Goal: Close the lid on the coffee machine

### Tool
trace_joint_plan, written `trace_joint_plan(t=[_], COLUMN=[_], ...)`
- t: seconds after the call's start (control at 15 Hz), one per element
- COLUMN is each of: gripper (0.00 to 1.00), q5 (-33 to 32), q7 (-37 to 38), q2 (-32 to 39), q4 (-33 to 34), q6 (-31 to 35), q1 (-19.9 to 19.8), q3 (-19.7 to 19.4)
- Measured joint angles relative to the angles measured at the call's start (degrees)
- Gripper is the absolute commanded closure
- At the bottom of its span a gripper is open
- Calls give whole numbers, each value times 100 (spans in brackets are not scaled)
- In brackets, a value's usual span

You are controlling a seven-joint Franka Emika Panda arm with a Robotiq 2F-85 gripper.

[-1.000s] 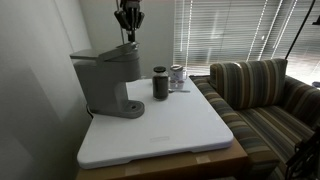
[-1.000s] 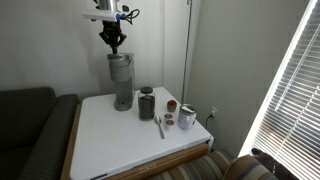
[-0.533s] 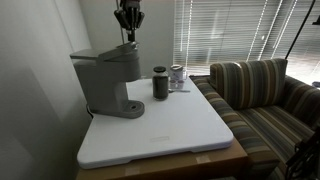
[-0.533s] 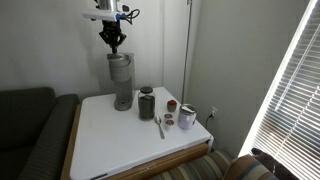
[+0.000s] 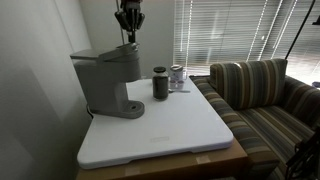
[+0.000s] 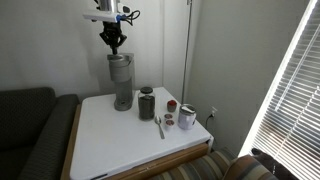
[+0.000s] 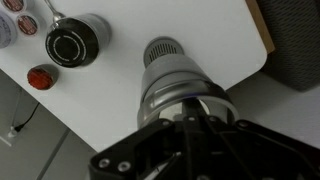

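Observation:
The grey coffee machine (image 5: 105, 82) stands at the back of the white table (image 5: 170, 130); it also shows in an exterior view (image 6: 122, 80). Its lid (image 5: 100, 53) forms the top of the head and is tilted up, partly open. My gripper (image 5: 129, 38) hangs point-down just above the front end of the lid, fingers together and holding nothing; it also shows in an exterior view (image 6: 114, 46). In the wrist view my dark fingers (image 7: 193, 108) meet over the machine's rounded grey top (image 7: 165, 60). I cannot tell whether they touch the lid.
A dark cylindrical jar (image 5: 160, 83) (image 6: 147, 103) (image 7: 72, 42) stands beside the machine. A small silvery jar (image 5: 177, 75) (image 6: 187, 117), a spoon (image 6: 159, 126) and a red cap (image 7: 40, 76) lie near it. A striped sofa (image 5: 265, 95) adjoins the table. Window blinds hang behind.

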Motion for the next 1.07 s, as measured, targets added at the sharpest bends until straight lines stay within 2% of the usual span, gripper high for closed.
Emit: trace_joint_plan(t=[0.53,1.07], gripper=[100,100], q5=[129,360], q7=[4,4], q2=[291,627], q4=[36,682], q6=[-139,-657], q1=[-47,-65], q3=[-2,1])
